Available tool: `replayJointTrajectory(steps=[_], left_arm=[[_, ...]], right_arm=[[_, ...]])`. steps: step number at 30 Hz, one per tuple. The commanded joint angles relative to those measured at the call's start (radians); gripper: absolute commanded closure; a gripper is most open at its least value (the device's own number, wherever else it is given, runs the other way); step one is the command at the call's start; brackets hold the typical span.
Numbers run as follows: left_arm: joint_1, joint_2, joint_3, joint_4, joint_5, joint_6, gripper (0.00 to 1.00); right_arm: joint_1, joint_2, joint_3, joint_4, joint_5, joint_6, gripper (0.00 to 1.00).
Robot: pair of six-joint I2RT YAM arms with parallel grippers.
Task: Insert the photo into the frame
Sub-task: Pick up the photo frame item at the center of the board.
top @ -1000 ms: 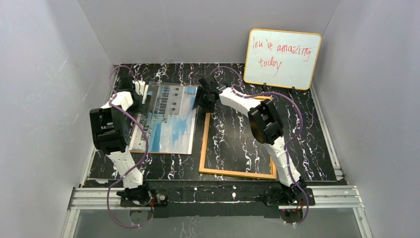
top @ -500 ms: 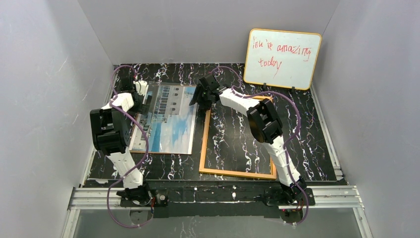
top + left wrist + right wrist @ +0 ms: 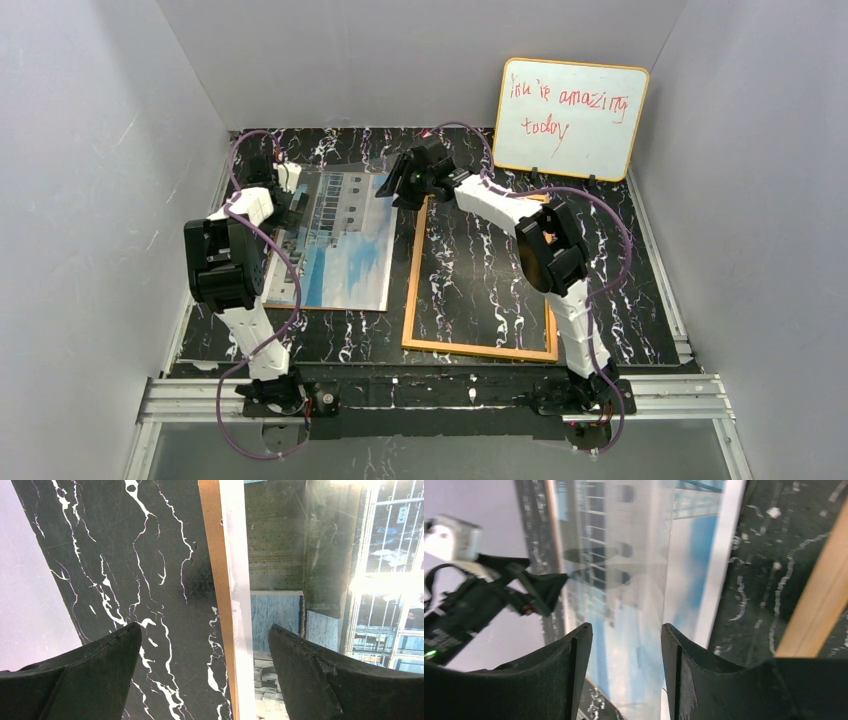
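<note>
Gently now, close your half-open right fingers (image 3: 549,680) on the raised right edge of the clear sheet above the photo (image 3: 345,240) (unheld, lying just left of the frame (image 3: 411,290)), with your wide-open, empty left fingers (image 3: 75,680) low over its left edge to steady it.

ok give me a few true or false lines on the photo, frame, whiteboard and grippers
1. The photo sits inside the frame. False: it lies outside the frame, to its left.
2. The left gripper is open. True.
3. The whiteboard lies flat. False: it stands upright at the back right.
4. The right gripper is at the photo's far right corner. True.
</note>
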Motion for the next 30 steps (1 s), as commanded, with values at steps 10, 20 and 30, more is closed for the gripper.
replayJointTrajectory(steps=[10,20,30], left_arm=[[-0.010,0.051,-0.067,-0.116,0.010,0.008,0.02],[-0.010,0.029,-0.046,-0.163,0.034,-0.005,0.02],[-0.006,-0.063,0.189,-0.394,0.069,0.010,0.02]], right_arm=[[0.027,-0.060,-0.024,0.205,-0.220,0.027,0.39],[0.028,-0.015,-0.037,0.204,-0.191,-0.006,0.69],[-0.062,-0.147,-0.047,0.001,-0.246,-0.132,0.99]])
